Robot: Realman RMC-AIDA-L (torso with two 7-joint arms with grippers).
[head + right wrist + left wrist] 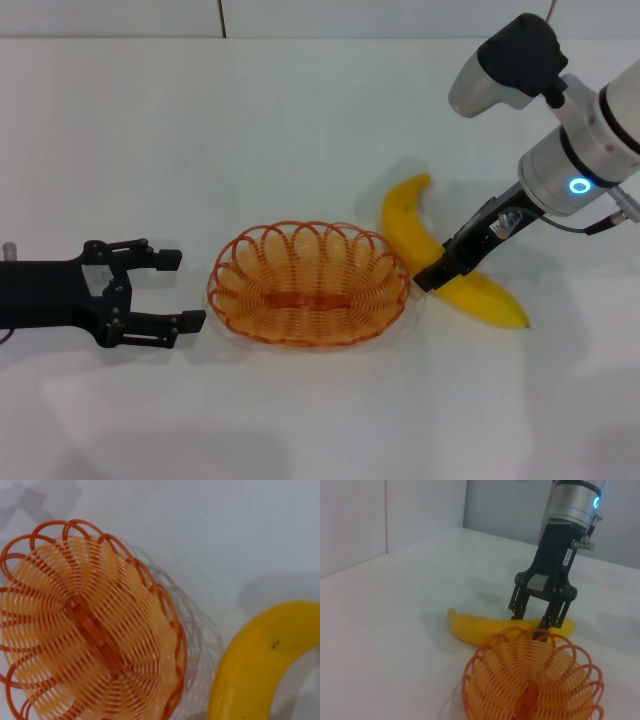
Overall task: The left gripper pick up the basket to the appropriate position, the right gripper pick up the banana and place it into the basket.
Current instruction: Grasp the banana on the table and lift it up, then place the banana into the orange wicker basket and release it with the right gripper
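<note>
Right gripper (pixel 428 277) straddles banana (pixel 405 222) beside basket (pixel 308 284)

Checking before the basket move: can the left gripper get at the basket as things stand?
Probably yes. The left gripper lies with open jaws just beside the basket's near rim, bare table between them. The right gripper is over the banana on the far side.

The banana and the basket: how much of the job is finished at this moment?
Done: the basket stands on the table, released; the left gripper waits open beside it. In hand: the right gripper is down at the banana, fingers on both sides of it. Left: lifting the banana and placing it into the empty basket.
</note>
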